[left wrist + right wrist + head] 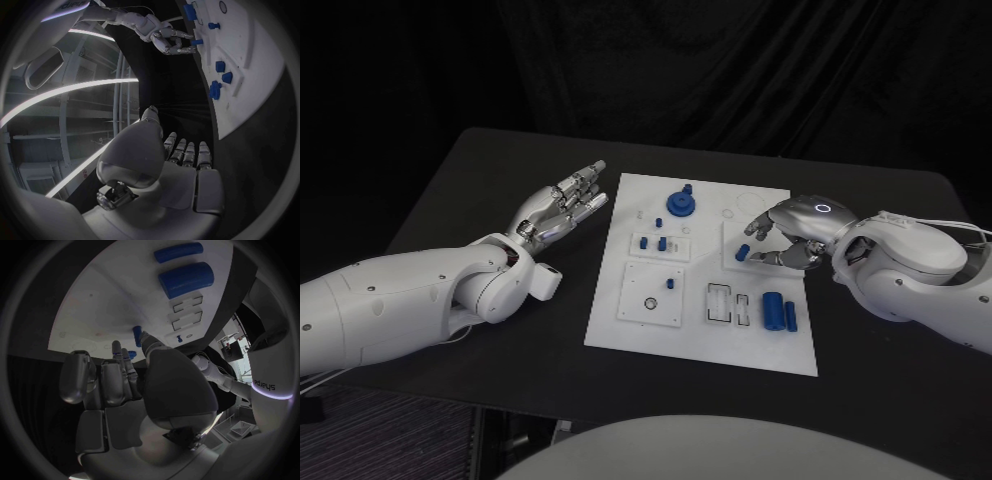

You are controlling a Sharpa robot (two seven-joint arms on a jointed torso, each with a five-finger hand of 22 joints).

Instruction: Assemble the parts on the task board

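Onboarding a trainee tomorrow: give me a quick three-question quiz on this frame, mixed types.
1. True or false: the left hand rests on the task board.
2. The right hand is over: A) bare table, B) the board's right part, C) the round blue part.
3. Fill in: the two long blue parts lie near the board's ____ edge.

Key: 1 false; 2 B; 3 right.

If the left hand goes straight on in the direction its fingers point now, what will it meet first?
Probably nothing on the table. The left hand is open beside the task board, its fingers pointing toward the table's far edge, past the board's far left corner. The way looks free, though its height is unclear.
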